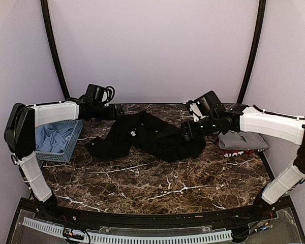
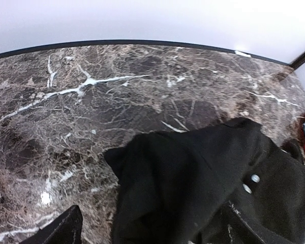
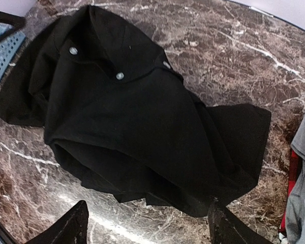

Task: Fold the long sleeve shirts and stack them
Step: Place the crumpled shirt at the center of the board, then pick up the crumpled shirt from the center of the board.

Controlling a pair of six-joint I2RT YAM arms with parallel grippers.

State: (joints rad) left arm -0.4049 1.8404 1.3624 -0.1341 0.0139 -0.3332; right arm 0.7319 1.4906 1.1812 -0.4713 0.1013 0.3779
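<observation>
Three views of one moment.

Top view: the black shirt (image 1: 152,138) lies crumpled and unfolded on the marble table (image 1: 157,183), toward its 12 o'clock edge. At the shirt's 3 o'clock, the grey shirt (image 1: 242,139) rests in a compact pile on the red-edged shirt (image 1: 234,151). At 9 o'clock stands the basket (image 1: 66,147), with blue cloth (image 1: 53,137) inside. The left gripper (image 1: 118,112) is at the black shirt's 10 o'clock end and the right gripper (image 1: 187,132) at its 3 o'clock edge.

Left wrist view: the left gripper (image 2: 151,213) is released. Its fingers (image 2: 61,231) are spread wide at 7 and 5 o'clock, and the black shirt (image 2: 193,188) lies loose beneath them. Two pale buttons (image 2: 254,178) show at 4 o'clock.

Right wrist view: the right gripper (image 3: 148,203) is likewise released, its fingers (image 3: 66,229) apart and nothing pinched. The black shirt (image 3: 142,117) fills the centre. The grey shirt (image 3: 302,178) is at 4 o'clock and a corner of the basket (image 3: 2,56) at 10 o'clock.
</observation>
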